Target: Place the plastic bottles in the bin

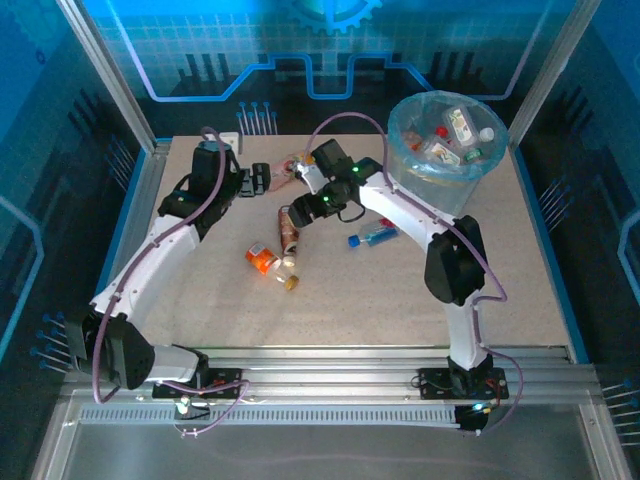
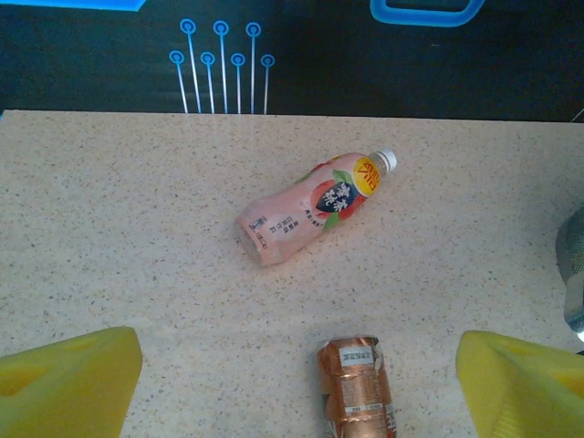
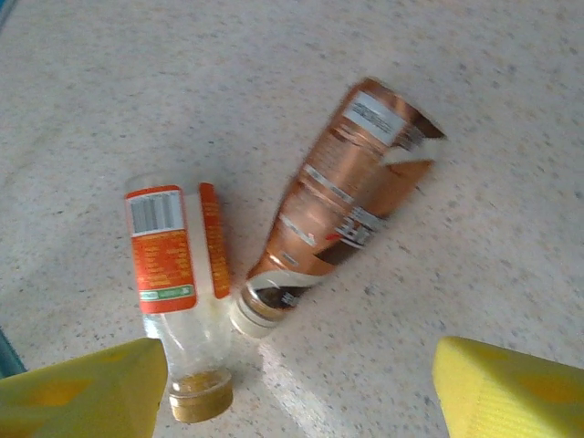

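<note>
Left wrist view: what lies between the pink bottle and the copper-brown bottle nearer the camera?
Nothing. In the left wrist view, the table between the pink bottle and the copper-brown bottle is bare.

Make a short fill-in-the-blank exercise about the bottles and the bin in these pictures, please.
1. In the left wrist view, the pink bottle has a ____ cap.
2. In the right wrist view, the clear bottle carries an ____ label.
3. The bin stands at the table's far ____ corner.
Missing words: white; orange; right.
</note>
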Tool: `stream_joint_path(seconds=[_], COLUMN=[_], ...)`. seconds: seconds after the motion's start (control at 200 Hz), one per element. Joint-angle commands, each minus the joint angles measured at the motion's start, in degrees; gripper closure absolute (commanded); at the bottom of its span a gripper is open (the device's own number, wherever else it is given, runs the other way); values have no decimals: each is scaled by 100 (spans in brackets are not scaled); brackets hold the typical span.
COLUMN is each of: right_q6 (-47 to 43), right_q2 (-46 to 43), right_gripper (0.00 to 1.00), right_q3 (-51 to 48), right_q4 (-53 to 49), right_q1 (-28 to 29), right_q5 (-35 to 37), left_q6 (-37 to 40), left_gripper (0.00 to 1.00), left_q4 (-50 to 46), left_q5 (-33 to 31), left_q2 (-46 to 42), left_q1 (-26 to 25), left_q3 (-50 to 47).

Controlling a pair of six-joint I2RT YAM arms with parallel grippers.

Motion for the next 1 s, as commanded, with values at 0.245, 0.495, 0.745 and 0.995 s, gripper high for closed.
stream_joint_path(seconds=[0.245,0.495,0.745,0.995], right_q6=[376,379,699,1004], right_q2=[395,1131,2111,2716], right_gripper=[17,17,15,14], right_q3=[616,1524,2602,3051], right_q4=[-715,-908,-922,-872], right_q1=[-18,311,479,475], right_q5=[902,994,919,1031], left_q6=[-167,-159,-317,-473], left_gripper=[9,9,9,9], left_q4=[107,47,-7,-161], left_q5=[355,312,347,381], left_q2=[117,-43,-292,-418], left_q1=[53,62,62,64], left_q3=[45,61,12,-25])
